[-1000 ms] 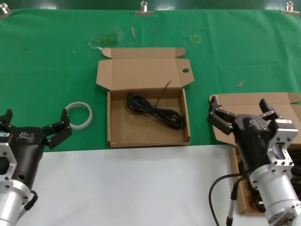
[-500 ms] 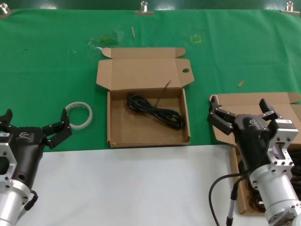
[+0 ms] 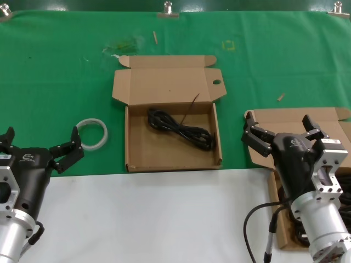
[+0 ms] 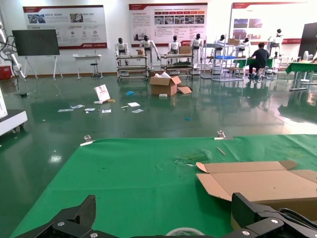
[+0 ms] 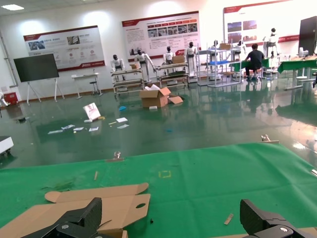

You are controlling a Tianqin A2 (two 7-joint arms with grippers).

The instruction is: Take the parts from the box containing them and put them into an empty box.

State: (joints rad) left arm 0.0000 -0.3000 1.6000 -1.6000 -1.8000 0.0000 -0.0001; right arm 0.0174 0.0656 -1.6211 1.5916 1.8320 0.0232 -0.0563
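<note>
A brown box with a round hole in its lid flap lies open in the middle of the green cloth, its front wall toward me. One black coiled cable lies inside it. The second brown box sits at the right, mostly hidden under my right arm; dark cable bits show beside the arm. My right gripper is open and empty above that box's lid. My left gripper is open and empty at the front left. The holed box also shows in the right wrist view and the left wrist view.
A white ring lies on the cloth just right of my left gripper, also in the left wrist view. Small scraps lie on the green cloth. A white surface covers the table's front.
</note>
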